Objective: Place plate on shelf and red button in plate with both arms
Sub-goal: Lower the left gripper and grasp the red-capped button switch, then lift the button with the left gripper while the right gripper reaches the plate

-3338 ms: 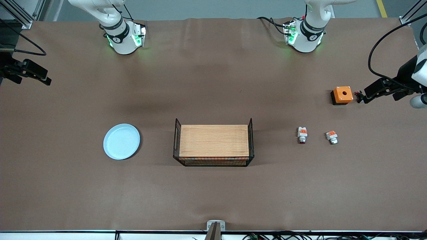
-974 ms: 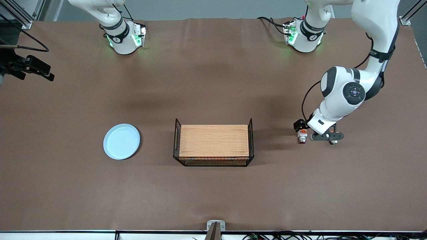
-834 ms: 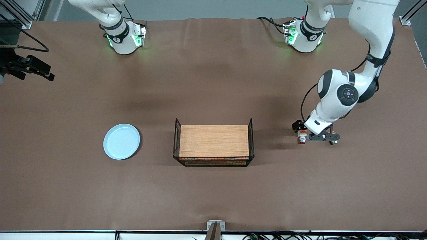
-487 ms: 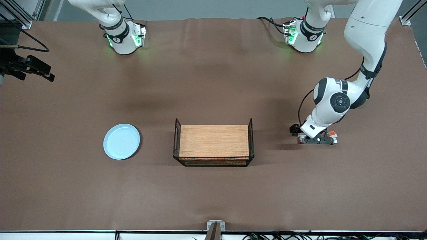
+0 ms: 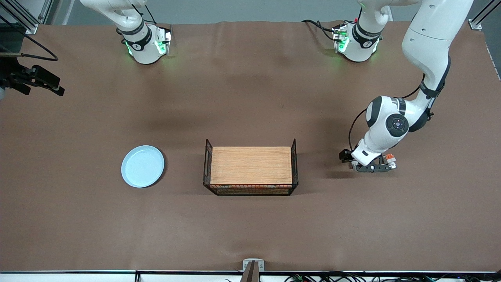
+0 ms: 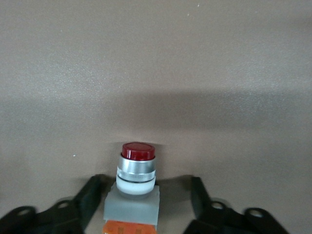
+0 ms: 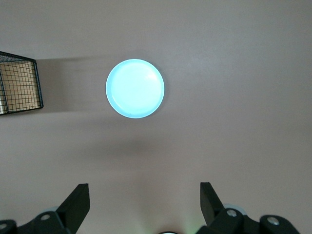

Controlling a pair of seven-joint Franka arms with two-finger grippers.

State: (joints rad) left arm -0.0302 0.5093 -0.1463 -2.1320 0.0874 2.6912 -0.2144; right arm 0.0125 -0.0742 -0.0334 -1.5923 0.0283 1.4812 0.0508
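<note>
The red button [image 6: 138, 168] lies on the brown table, its dark red cap pointing away from the wrist. My left gripper [image 6: 145, 187] is low over it and open. Its fingers [image 6: 91, 195] stand on either side of the white body with a gap on each side. In the front view my left gripper [image 5: 355, 163] hides the button. The light blue plate [image 5: 142, 166] lies flat toward the right arm's end of the table. It also shows in the right wrist view [image 7: 135, 88]. My right gripper [image 7: 145, 192] is open and empty, high above the table at its end [image 5: 58, 88].
A black wire basket with a wooden board [image 5: 250, 170] stands mid-table between the plate and the button; its corner shows in the right wrist view [image 7: 19, 83]. The similar part with the grey-white end [image 5: 389, 158] lies right beside my left gripper.
My left arm has swung in from the orange box and come down over the red button, so its open fingers now straddle it. The right arm has hardly moved.
</note>
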